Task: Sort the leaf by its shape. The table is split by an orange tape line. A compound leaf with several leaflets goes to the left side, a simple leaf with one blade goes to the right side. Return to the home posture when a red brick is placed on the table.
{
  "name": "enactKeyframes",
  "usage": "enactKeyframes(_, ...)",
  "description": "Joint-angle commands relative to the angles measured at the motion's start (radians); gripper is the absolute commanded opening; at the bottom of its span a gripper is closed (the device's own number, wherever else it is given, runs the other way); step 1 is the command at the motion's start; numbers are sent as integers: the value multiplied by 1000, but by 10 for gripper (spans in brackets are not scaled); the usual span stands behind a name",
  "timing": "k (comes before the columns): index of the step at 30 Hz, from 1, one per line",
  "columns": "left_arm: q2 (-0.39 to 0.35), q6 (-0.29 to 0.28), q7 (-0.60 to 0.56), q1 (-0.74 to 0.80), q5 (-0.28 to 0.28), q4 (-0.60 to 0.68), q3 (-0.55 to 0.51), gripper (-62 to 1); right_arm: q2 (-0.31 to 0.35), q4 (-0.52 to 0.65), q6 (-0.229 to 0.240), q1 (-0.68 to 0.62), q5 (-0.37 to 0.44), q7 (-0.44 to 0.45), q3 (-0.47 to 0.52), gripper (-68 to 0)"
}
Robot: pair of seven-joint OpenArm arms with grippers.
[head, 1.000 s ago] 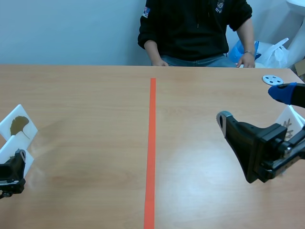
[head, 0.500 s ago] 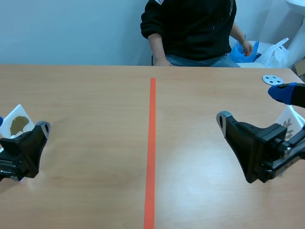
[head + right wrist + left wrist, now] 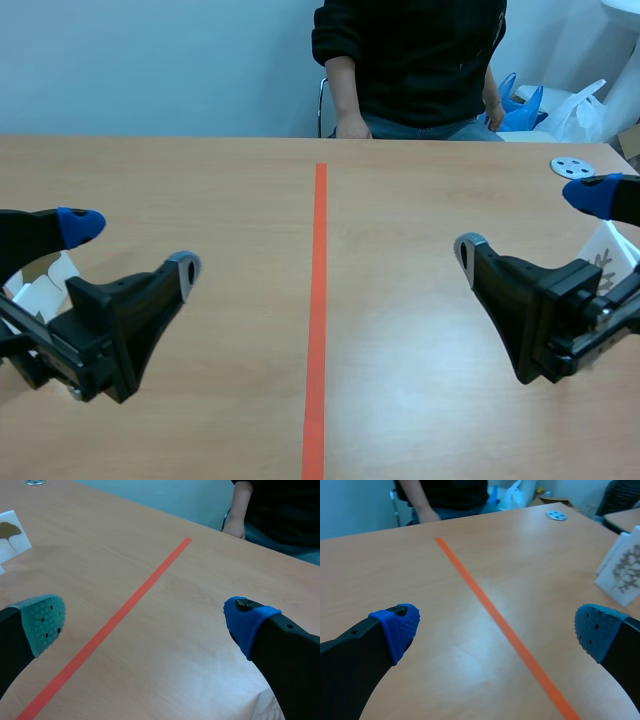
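Both grippers stand open and hold nothing. My left gripper (image 3: pixel 130 248) hovers low over the left half of the table, partly covering white leaf cards (image 3: pixel 47 288) at the left edge. The right wrist view shows one of those cards (image 3: pixel 10 534) far ahead, with a fan-shaped single-blade leaf printed on it. My right gripper (image 3: pixel 530 222) hangs over the right half. Behind it stands a white card (image 3: pixel 608 255) with a branching, many-leaflet leaf, also in the left wrist view (image 3: pixel 623 569). The orange tape line (image 3: pixel 318 300) splits the table.
A person sits across the table with a hand (image 3: pixel 352 128) at the far edge. A small grey disc (image 3: pixel 572 166) lies at the far right. Blue and white bags (image 3: pixel 560 108) sit behind the table.
My left arm has risen and swung in from the left edge, its open gripper now covering the leaf card there. The person shifted to the right. My right arm has not moved.
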Motion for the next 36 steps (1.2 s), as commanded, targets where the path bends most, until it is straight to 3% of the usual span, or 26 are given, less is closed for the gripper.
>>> enactKeyframes(1,2,1,-17,-19,29,-8,27,14,5,3,-3,15,13,15,13,-4)
enactKeyframes(3,2,3,-19,-25,62,-8,59,14,5,3,-3,15,14,15,13,-4)
enactKeyframes(6,2,27,-21,-30,61,-8,92,14,5,3,-3,15,14,15,13,-4)
enactKeyframes(36,2,24,-27,-30,61,-8,94,14,5,0,-3,14,14,15,13,-4)
